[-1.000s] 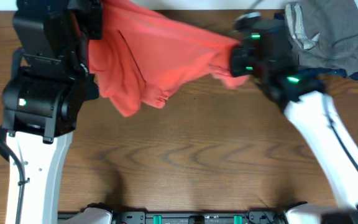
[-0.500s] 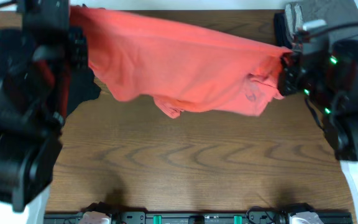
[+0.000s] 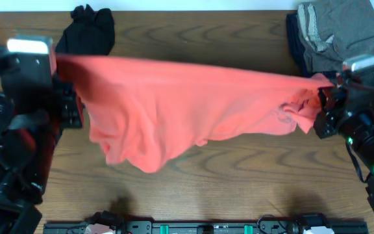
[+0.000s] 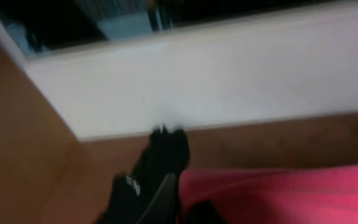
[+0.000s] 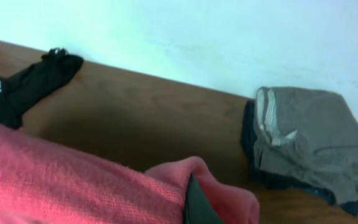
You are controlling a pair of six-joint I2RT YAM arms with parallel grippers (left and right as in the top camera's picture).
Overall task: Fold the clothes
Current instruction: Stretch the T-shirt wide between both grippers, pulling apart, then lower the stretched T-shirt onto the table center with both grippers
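A red-orange T-shirt (image 3: 187, 104) hangs stretched above the table between both grippers, its lower part sagging toward the front left. My left gripper (image 3: 60, 68) is shut on its left end; the wrist view shows the red cloth (image 4: 291, 193) beside a dark finger (image 4: 163, 199). At the right end my right gripper (image 3: 323, 88) is shut on the shirt, with cloth (image 5: 73, 186) folded over a dark finger (image 5: 194, 205). A black top (image 3: 88, 29) with a small white logo lies crumpled at the back left, also seen as the black top (image 5: 17, 87) and black top (image 4: 157, 168).
A folded grey garment (image 3: 339, 32) on a dark one sits at the back right corner, also the grey garment (image 5: 309, 137). A white wall (image 5: 197, 37) runs behind the table's back edge. The wooden table (image 3: 239, 182) lies below the shirt.
Both arms have drawn apart and toward the front, stretching the shirt out wide. The black top at the back left has come into view.
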